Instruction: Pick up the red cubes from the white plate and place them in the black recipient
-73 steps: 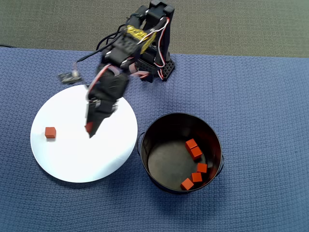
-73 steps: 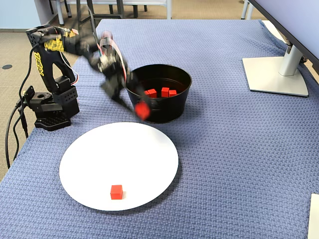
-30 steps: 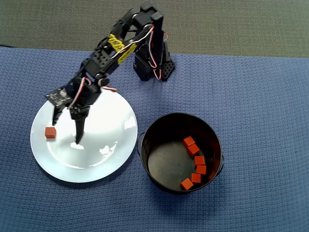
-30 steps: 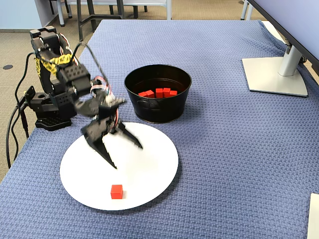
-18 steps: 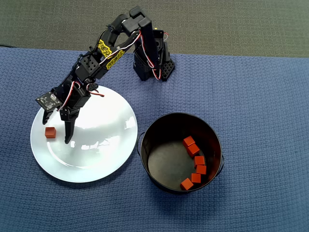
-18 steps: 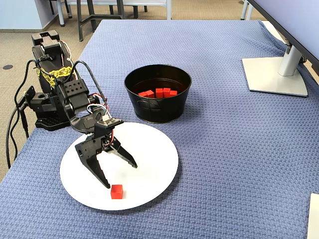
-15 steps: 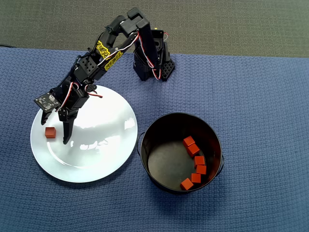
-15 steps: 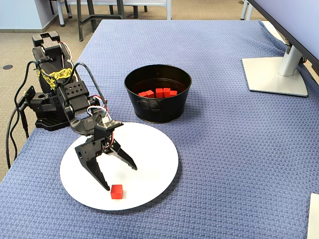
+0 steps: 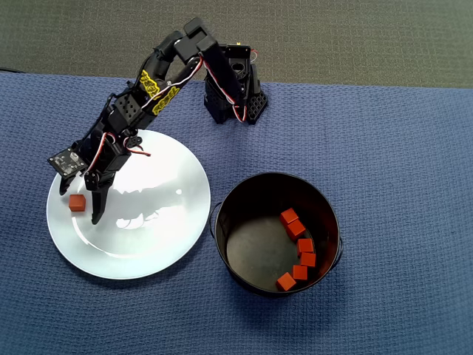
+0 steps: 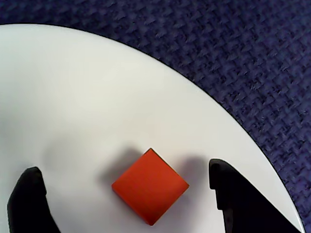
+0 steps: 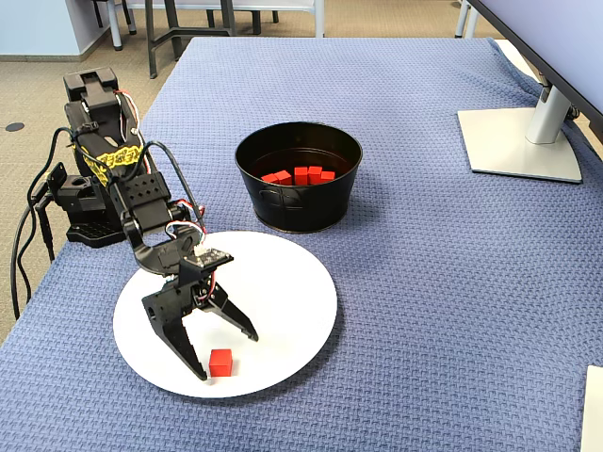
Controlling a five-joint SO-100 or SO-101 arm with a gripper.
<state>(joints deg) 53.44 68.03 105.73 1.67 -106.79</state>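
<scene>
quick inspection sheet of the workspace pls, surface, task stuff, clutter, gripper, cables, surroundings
surface: blue woven cloth covers the table, bare around the task items.
job's things: white plate holds one red cube near its left edge in the overhead view; black pot beside it holds six red cubes.
clutter: nothing seen.
grippers: gripper low over the plate, jaws open, straddling the lone cube without touching it in the wrist view.
cables: black cables hang off the table edge by the arm base.
surroundings: monitor stand on the far right of the fixed view; chair legs beyond the table.

Bright, even light; sharp, soft shadows
</scene>
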